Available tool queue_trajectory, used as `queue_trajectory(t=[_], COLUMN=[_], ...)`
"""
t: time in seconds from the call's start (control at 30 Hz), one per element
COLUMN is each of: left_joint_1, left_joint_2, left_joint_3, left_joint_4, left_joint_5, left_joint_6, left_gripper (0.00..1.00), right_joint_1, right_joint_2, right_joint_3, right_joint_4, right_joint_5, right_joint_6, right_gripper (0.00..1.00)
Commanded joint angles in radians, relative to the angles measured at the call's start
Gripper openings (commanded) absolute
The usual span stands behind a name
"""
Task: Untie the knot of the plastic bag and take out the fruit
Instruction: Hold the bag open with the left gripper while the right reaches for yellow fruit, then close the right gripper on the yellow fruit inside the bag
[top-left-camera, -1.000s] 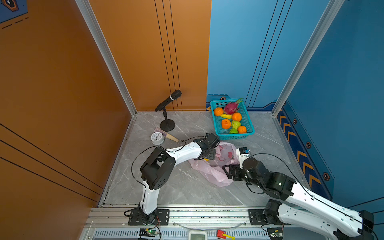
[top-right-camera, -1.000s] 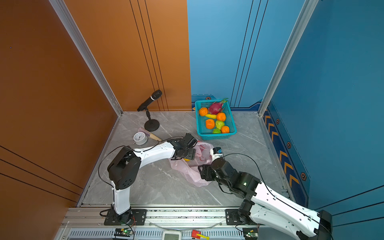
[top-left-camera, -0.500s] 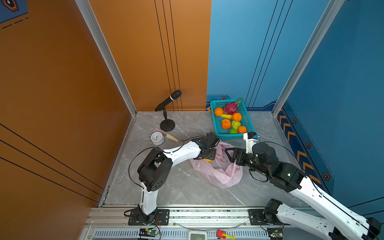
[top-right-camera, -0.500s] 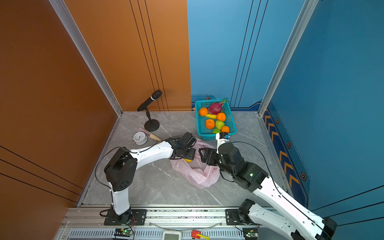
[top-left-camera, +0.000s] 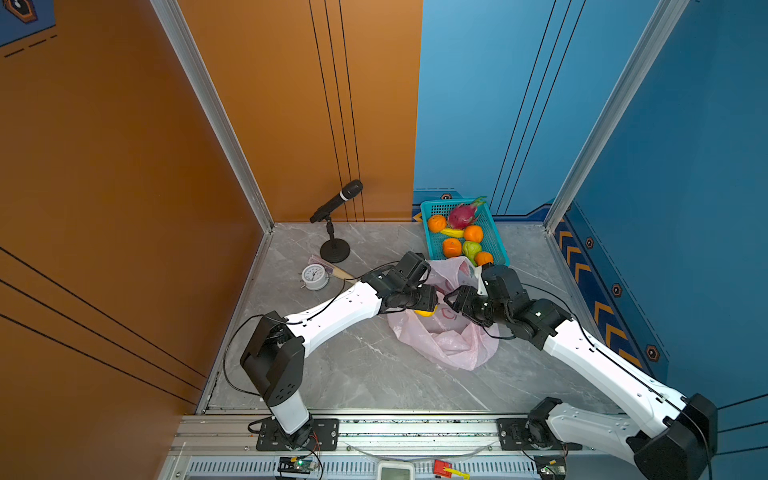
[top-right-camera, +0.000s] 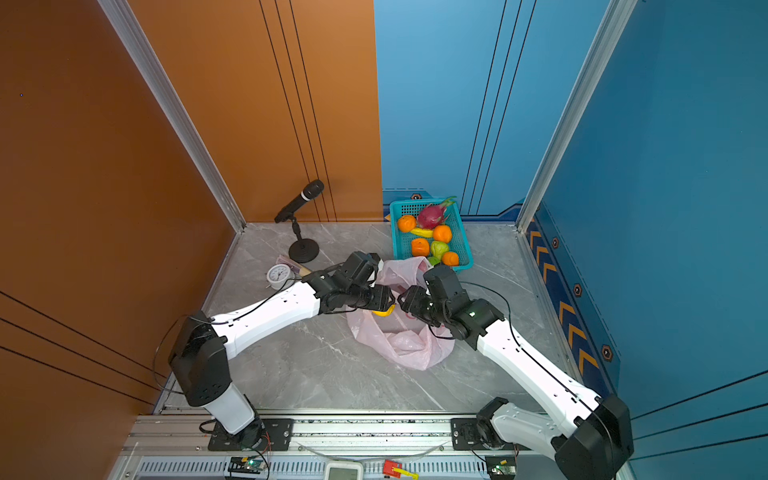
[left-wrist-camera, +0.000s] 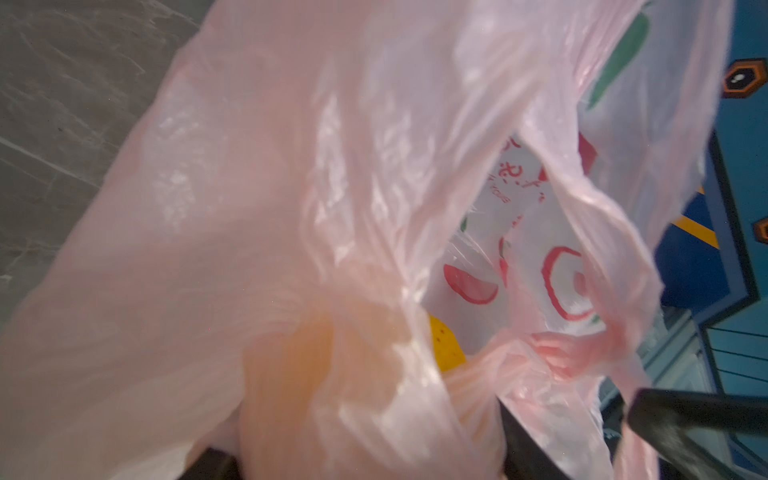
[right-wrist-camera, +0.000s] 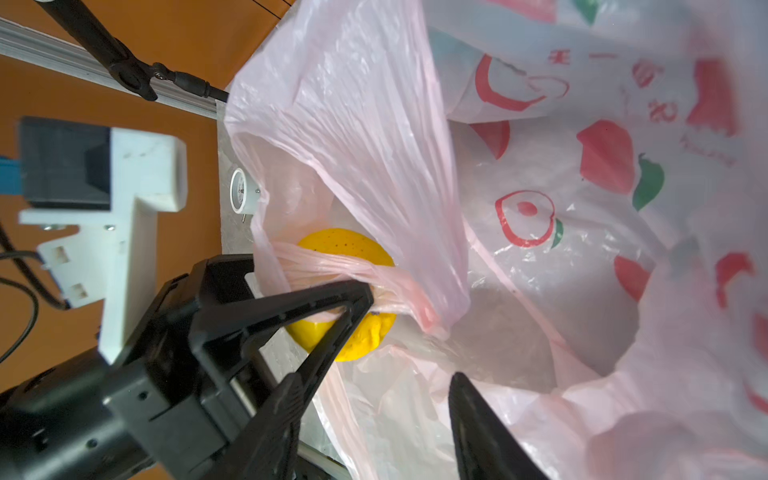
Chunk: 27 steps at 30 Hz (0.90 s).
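Marble floor (top-left-camera: 353, 374); yellow fruit (right-wrist-camera: 345, 245) between jaws of left tool (top-left-camera: 432, 304).

On the grey marbled tabletop (top-left-camera: 353, 365) are set a black microphone stand (top-left-camera: 334, 252), a white alarm clock (top-left-camera: 314, 276), a teal perforated basket (top-left-camera: 494, 235) and the crumpled pink plastic bag (top-left-camera: 444, 345).

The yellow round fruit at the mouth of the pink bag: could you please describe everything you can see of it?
The yellow round fruit looks like a smooth matte toy, ball-shaped, with small dark specks. It sits at the open mouth of the thin translucent pink plastic bag, partly under its film. A twisted pink bag strap crosses its middle. The left claw seems to grip it, one black finger pressed over that strap. In both top views only a sliver shows beneath the claw.
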Motion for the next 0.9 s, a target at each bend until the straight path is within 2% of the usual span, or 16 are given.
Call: queue_trajectory(t=[0.0,0.17,0.27,0.5,0.57,0.7,0.87], left_joint_1=[0.018,0.039,0.039,0.057,0.056,0.057,0.057], left_joint_2=[-0.052,-0.079,-0.085,-0.092,-0.094,-0.091,-0.077], left_joint_3=[-0.032,-0.038,-0.029,-0.019,-0.018,-0.009,0.002], left_joint_4=[0.047,0.072,0.09,0.085,0.085,0.088,0.095], left_joint_5=[0.096,0.111,0.135,0.177,0.185,0.204,0.23], left_joint_6=[-0.055,-0.189,-0.254,-0.393,-0.412,-0.454,-0.475], left_gripper=[0.54,0.53,0.53,0.51,0.51,0.5,0.5], right_joint_1=[-0.027,-0.065,-0.069,-0.06,-0.06,-0.054,-0.021], right_joint_2=[0.003,-0.064,-0.154,-0.311,-0.31,-0.267,-0.211], right_joint_3=[0.04,-0.072,-0.189,-0.344,-0.37,-0.41,-0.419], right_joint_4=[0.021,0.23,0.36,0.505,0.541,0.665,0.727], right_joint_5=[-0.052,-0.123,-0.088,-0.065,-0.083,-0.192,-0.216], right_joint_6=[0.036,0.011,-0.022,-0.26,-0.29,-0.313,-0.349], right_gripper=[0.55,0.55,0.55,0.68,0.7,0.79,0.89])
